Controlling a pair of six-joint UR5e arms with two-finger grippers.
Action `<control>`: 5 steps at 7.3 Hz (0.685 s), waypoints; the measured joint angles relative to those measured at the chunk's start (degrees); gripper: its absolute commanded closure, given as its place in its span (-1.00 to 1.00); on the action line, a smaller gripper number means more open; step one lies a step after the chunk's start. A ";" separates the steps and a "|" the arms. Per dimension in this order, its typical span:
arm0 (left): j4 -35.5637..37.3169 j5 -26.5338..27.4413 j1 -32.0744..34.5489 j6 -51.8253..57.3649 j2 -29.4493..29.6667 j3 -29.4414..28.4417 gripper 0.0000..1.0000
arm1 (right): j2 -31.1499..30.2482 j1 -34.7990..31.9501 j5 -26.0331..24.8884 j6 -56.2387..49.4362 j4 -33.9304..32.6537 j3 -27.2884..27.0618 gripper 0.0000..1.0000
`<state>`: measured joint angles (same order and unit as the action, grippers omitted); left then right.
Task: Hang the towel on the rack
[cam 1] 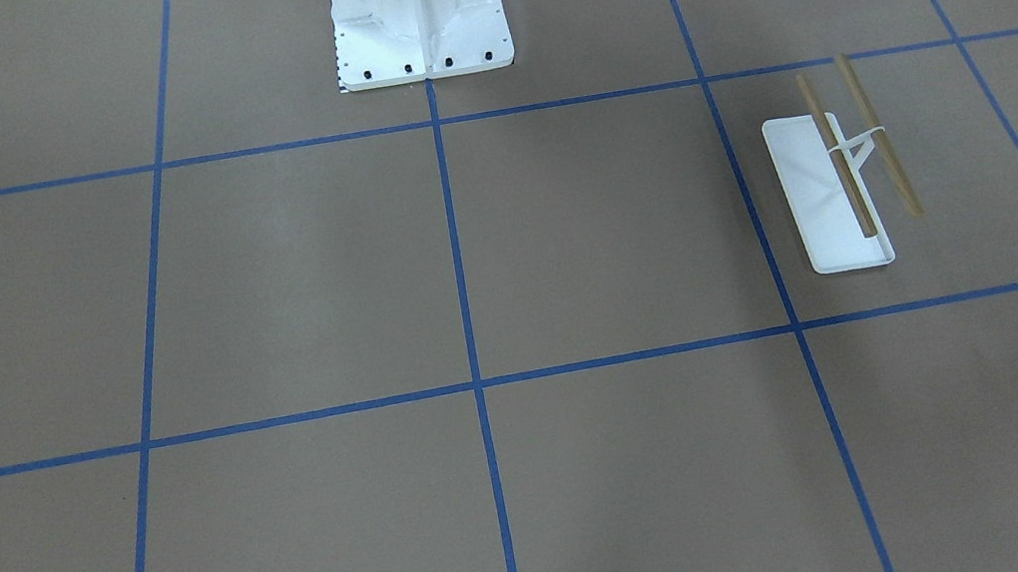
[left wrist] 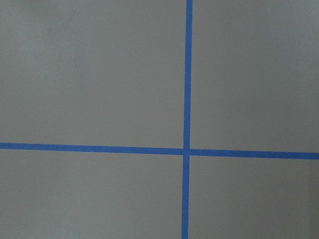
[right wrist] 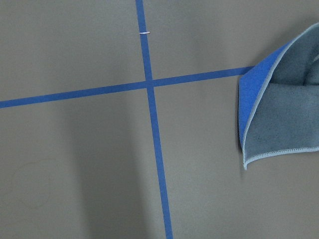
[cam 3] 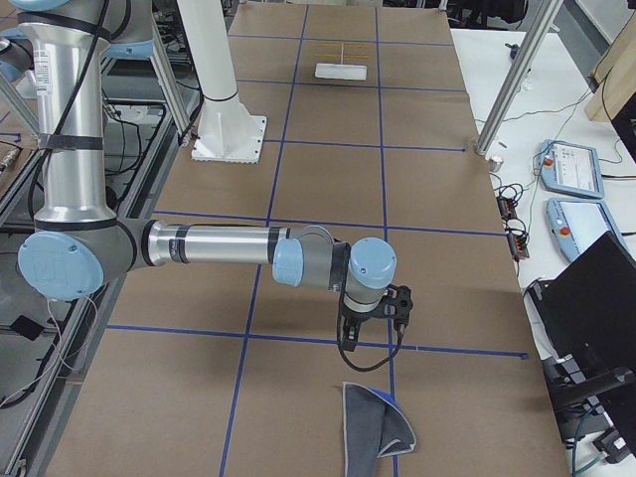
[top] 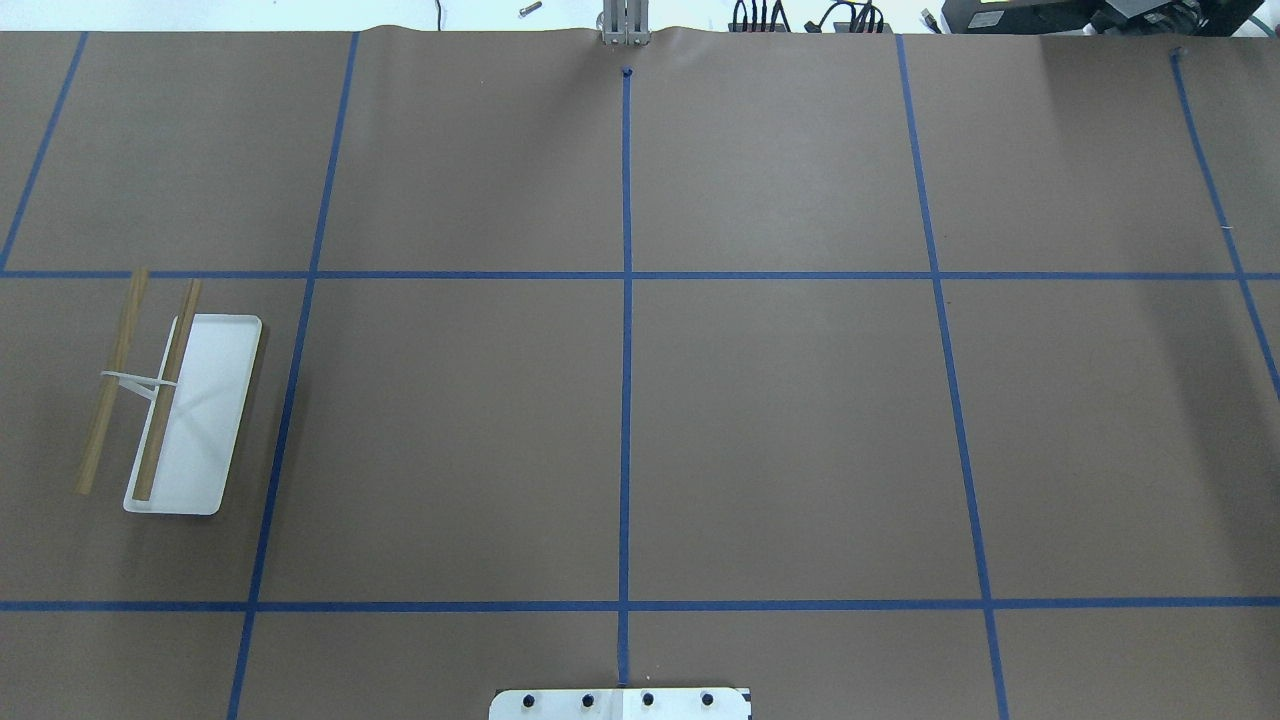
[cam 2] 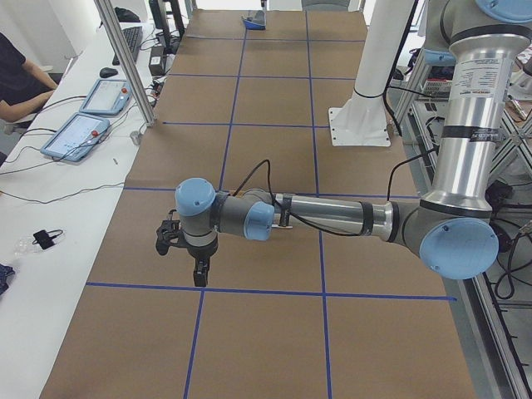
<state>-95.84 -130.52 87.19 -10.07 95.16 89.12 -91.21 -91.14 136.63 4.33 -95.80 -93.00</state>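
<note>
Brown paper-covered table [top: 800, 450], blue tape grid [top: 626, 400], white side bench [cam 2: 58, 278].

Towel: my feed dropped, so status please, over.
Left hand, right hand: off the towel, open or shut unclear. Towel folded on table near right hand. Rack bare, far left end. Pedestal between, at robot's edge.

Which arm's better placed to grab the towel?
Right. The towel lies close by the right end effector and shows in its wrist camera; the left wrist camera shows only taped table.
</note>
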 measured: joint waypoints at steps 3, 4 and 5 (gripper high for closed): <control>-0.02 0.04 -0.04 -0.03 0.16 1.16 -0.97 | 0.02 -0.01 0.02 0.45 0.02 -0.55 -1.00; -0.01 0.09 -0.03 -0.03 -0.12 1.39 -0.97 | -0.10 -0.02 -0.02 0.46 0.04 -0.55 -1.00; -0.02 0.08 -0.01 -0.04 -0.31 1.57 -0.97 | -0.07 -0.02 -0.04 0.47 0.04 -0.46 -1.00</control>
<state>-95.86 -130.44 87.18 -10.11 94.85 90.69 -91.28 -91.17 136.59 4.80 -95.76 -93.46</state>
